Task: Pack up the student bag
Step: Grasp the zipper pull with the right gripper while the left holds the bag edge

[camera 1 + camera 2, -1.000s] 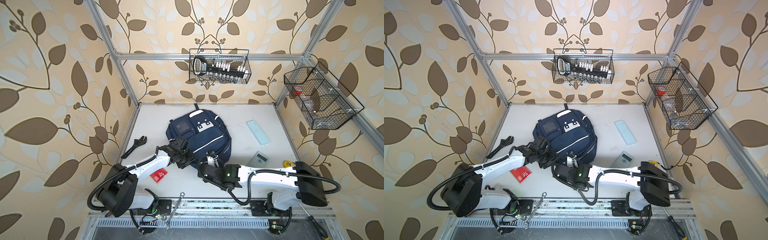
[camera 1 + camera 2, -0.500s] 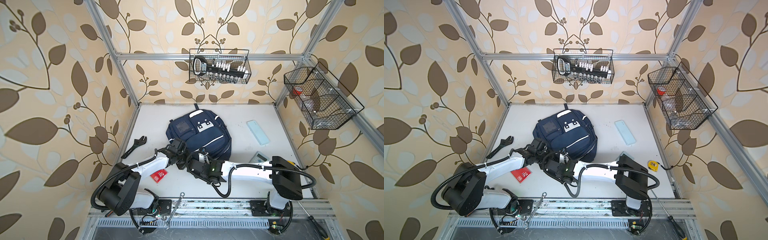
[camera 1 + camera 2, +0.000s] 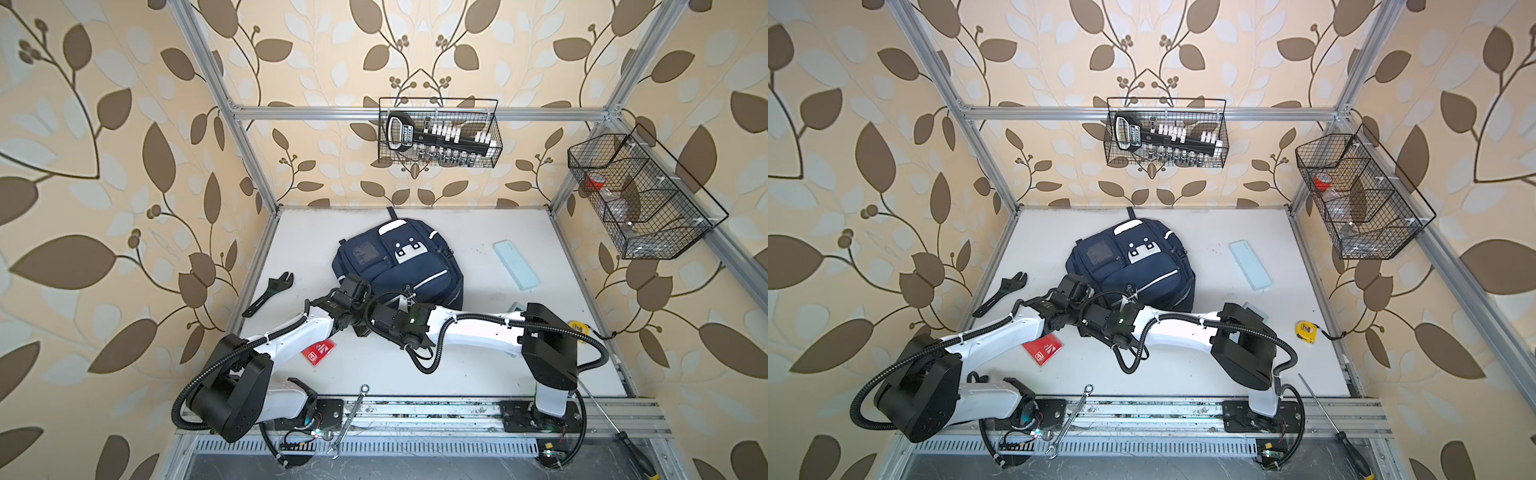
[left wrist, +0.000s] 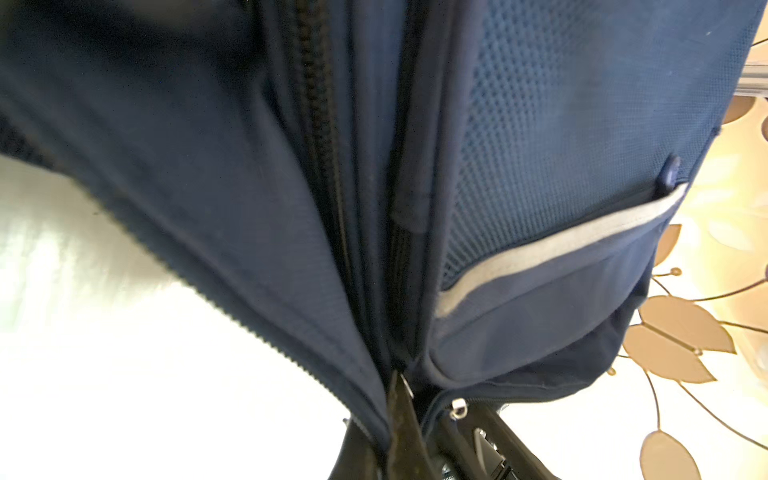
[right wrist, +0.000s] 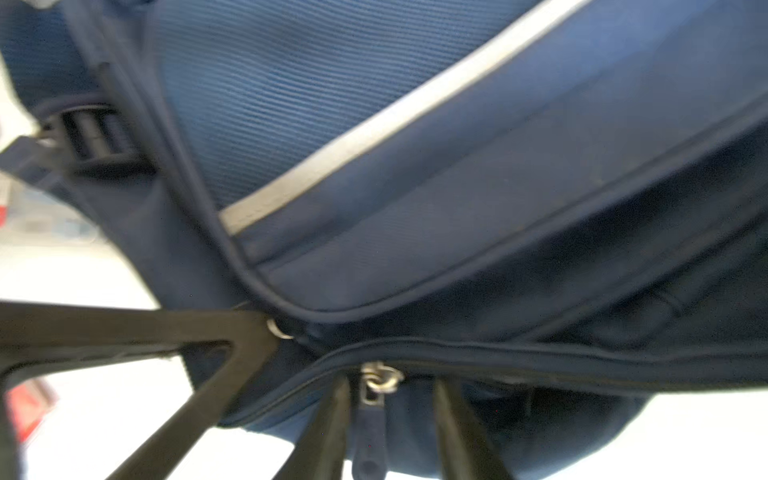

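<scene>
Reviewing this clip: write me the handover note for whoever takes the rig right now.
Left gripper: shut, pinching the student bag at its near edge, by the zip.
Right gripper: open, fingers either side of the zipper pull, not gripping it.
The bag lies mid-table; its zip looks closed.
Done: bag braced.
Left: grip the pull, open the zip, pack. The pale blue case and red card lie loose on the table.

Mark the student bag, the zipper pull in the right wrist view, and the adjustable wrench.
student bag (image 3: 409, 272), in a top view, navy front panel below the white patch.
zipper pull (image 5: 369, 432), right wrist view, fabric tab under the metal slider.
adjustable wrench (image 3: 266, 297), in a top view, middle of the handle.
</scene>
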`<state>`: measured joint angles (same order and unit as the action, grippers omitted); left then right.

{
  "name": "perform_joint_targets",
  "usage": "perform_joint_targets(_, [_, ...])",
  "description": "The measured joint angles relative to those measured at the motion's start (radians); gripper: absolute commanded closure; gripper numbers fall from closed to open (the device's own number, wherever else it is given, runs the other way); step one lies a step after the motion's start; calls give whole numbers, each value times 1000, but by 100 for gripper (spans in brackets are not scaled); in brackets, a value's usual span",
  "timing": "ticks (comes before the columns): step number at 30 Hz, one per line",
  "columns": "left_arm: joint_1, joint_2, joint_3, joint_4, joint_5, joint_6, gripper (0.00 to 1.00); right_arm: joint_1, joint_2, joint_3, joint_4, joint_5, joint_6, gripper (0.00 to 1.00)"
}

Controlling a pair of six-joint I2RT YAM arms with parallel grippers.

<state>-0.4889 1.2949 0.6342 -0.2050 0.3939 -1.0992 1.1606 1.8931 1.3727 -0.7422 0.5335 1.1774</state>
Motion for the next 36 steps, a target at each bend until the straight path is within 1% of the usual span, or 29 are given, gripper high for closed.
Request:
perform_joint_targets(1, [0,0,1,0,0,1,100,0,0,0,-8,2,3,78])
perform_joint_targets(3, [0,0,2,1,0,2,100,0,0,0,-20,2,1,78])
perform_joint_targets(5, [0,0,2,1,0,3,100,0,0,0,-27,-2,0,69])
perform_joint_targets(8, [0,0,2,0,0,8,100,8,0,0,-32,-2,-16,68])
perform_joint_targets(12, [0,0,2,0,0,13,100,18,0,0,-32,-8,-33,78])
perform_joint_targets(14, [0,0,2,0,0,16,100,19,0,-4,-30,-17,-39,85])
perform_joint_targets(17, [0,0,2,0,0,18,100,15,0,-17,-14,-32,-52,88])
perform_joint_targets(20, [0,0,2,0,-1,19,100,9,-1,-33,8,-41,-58,88])
perform_joint_targets(21, [0,0,2,-1,-1,21,100,9,-2,-37,14,-41,-59,91])
perform_joint_targets(22, [0,0,2,-2,-2,22,100,9,-3,-42,19,-41,-59,97])
perform_joint_targets(23, [0,0,2,-2,-2,23,100,9,-6,-48,27,-40,-59,100])
perform_joint_targets(30, [0,0,22,-31,-13,29,100,9,-59,-100,65,-40,-79,100])
perform_joint_targets(36, [7,6,100,-146,-80,30,100,5,-199,-194,64,-40,-107,100])
